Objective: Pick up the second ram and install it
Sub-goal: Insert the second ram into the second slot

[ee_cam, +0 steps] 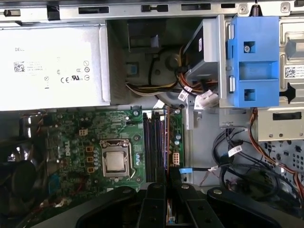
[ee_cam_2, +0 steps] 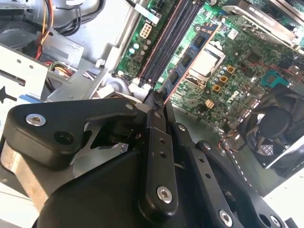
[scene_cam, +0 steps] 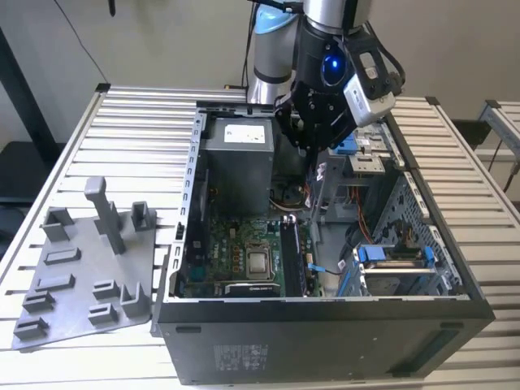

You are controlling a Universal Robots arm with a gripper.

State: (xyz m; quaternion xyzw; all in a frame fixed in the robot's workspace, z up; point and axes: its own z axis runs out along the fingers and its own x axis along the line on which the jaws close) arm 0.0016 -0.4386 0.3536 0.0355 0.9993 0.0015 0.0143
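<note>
One grey moulded tray (scene_cam: 81, 268) at the exterior view's left, flat on the slatted table (scene_cam: 138, 122), its posts and pockets upward, just beside the open computer case (scene_cam: 325, 341). Inside the case, toward its far left corner, a grey power supply (scene_cam: 236, 162), also in the first wrist view (ee_cam: 52, 61). Nearer the camera, the green motherboard (scene_cam: 236, 244) with its square processor socket (scene_cam: 258, 262), seen too in both wrist views (ee_cam: 115, 161) (ee_cam_2: 206, 61). Just right of the socket, the long dark memory slots (scene_cam: 291, 256), side by side in both wrist views (ee_cam: 153, 142) (ee_cam_2: 166, 42). Above the case's middle, hanging from the arm, the gripper (scene_cam: 313, 146), high over the far end of those slots. Closed down to a narrow gap in the second wrist view (ee_cam_2: 159, 99), pinching one end of the second ram (ee_cam_2: 187, 57). Thin blue-green board with small dark chips, reaching away from the fingertips and lying over the motherboard between the slots and the socket, not seated in any slot. Shown edge-on in the first wrist view (ee_cam: 167, 137) as a thin line along the slots, beyond the fingertips (ee_cam: 167, 183). Farther right, chunky blue drive-bay clips (scene_cam: 382, 253) on the metal drive cage, one large and close in the first wrist view (ee_cam: 251, 61).
</note>
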